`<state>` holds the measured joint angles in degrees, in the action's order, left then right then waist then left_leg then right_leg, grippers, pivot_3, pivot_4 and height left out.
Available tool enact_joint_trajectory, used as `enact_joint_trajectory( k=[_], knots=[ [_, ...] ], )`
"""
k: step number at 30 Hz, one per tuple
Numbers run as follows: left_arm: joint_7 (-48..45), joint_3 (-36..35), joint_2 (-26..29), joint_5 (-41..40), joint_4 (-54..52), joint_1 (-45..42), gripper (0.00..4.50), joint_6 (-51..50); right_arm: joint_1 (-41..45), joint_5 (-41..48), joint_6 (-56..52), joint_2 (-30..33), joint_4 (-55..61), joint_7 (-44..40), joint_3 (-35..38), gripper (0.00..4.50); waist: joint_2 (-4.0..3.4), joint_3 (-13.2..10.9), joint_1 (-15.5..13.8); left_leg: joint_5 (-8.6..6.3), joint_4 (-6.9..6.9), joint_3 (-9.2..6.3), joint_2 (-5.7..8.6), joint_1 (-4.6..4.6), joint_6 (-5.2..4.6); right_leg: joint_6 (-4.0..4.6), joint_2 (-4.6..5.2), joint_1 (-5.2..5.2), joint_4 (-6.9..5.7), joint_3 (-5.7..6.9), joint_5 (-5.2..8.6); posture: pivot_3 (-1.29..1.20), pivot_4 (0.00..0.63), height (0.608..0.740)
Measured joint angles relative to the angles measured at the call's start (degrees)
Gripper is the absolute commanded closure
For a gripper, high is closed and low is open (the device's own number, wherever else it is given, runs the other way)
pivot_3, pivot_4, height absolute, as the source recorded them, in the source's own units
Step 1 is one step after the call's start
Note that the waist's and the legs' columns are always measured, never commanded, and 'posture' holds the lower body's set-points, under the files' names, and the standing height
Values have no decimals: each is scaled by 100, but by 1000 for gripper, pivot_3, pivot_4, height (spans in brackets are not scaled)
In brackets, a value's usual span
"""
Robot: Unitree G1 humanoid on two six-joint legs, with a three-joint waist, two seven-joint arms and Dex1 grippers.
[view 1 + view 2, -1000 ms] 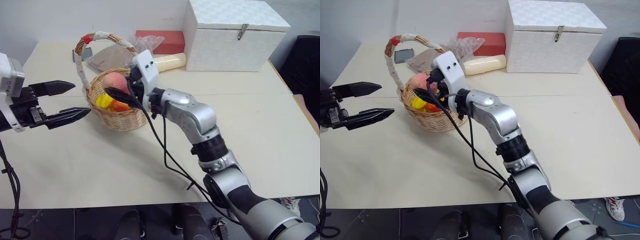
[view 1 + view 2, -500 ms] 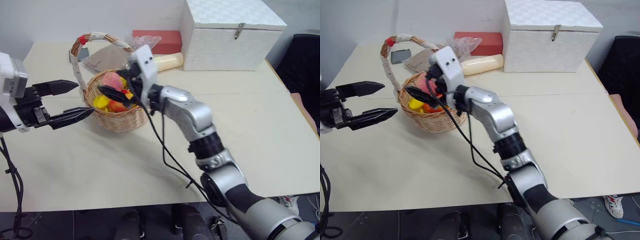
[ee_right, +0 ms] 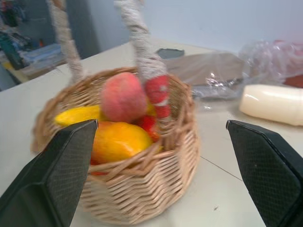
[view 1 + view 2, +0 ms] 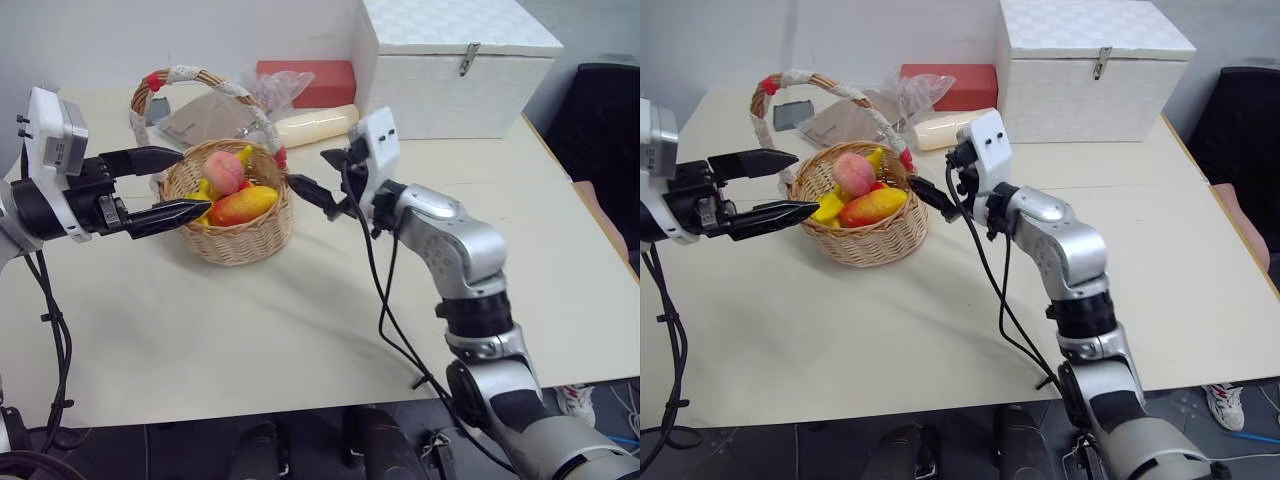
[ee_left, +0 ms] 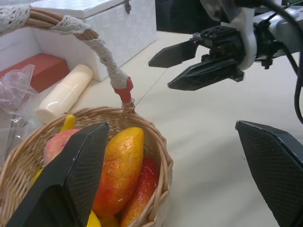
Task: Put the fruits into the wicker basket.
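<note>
— What does the basket (image 4: 236,215) look like, and where is it?

— It's a round tan woven one, standing upright on the cream table (image 4: 300,330), towards the robot's left. Its tall arched handle (image 4: 200,78) is wrapped in white, with red bands at the ends. Behind it lie a crinkled clear bag (image 4: 275,85), a red block (image 4: 305,80), a cream roll (image 4: 315,124) and a big white box (image 4: 450,60).

— And the fruit?

— All inside. A pink-orange peach (image 4: 226,171) sits on top, a red-orange mango (image 4: 243,205) lies across the near side, and the tip of a yellow banana (image 4: 243,155) pokes up behind the peach. More yellow and red fruit shows beneath them.

— The arms?

— The left gripper (image 4: 165,185) is held level at the basket's left rim, pointing across it; its two black fingers are spread wide with nothing between them. The right gripper (image 4: 318,178) reaches in from the other side, just beside the handle's red band, fingers apart and empty too.
</note>
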<state>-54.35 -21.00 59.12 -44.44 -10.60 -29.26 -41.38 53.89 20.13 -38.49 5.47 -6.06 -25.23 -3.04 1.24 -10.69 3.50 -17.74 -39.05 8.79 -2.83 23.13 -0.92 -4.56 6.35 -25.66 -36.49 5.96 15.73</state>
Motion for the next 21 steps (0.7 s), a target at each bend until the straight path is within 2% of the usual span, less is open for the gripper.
enact_joint_trajectory(
  k=[7, 8, 12, 20, 21],
  knots=[
    [103, -90, 6, -7, -116, 94, 0, -3, 927, -357, 1215, -563, -2056, 42, -32, 14, 0, 0, -20, -1, 1, -2, 1, 5, -4, 0, 8, -1, 5, 1, 0, 0, 150, 740],
    [124, -128, 9, -11, -163, 123, 0, -14, 1015, -401, 1363, -597, -2297, 44, -25, 186, 0, 0, -26, -2, 1, -3, 2, 6, -4, -1, 10, 0, 6, 2, 0, 0, 150, 740],
    [221, -275, 16, -25, -313, 260, 0, -76, 1226, -590, 1921, -629, -3049, 50, 7, 1289, 0, 0, -20, -1, 0, -5, 1, 6, -5, -1, 10, 2, 6, 2, 0, 0, 150, 740],
    [351, -359, 14, -71, -503, 307, 0, -172, 1218, -922, 2660, -621, -3403, -95, 10, 4207, -1, 0, -9, 0, 1, -7, -2, 6, -4, -1, 9, 1, 5, 0, 0, 0, 150, 740],
    [361, -358, 8, -81, -506, 305, 0, -173, 1185, -927, 2737, -621, -3399, -122, 22, 4287, -1, 0, -8, 0, 1, -7, -2, 6, -3, -1, 9, 1, 5, 0, 0, 0, 150, 740]
  ],
)
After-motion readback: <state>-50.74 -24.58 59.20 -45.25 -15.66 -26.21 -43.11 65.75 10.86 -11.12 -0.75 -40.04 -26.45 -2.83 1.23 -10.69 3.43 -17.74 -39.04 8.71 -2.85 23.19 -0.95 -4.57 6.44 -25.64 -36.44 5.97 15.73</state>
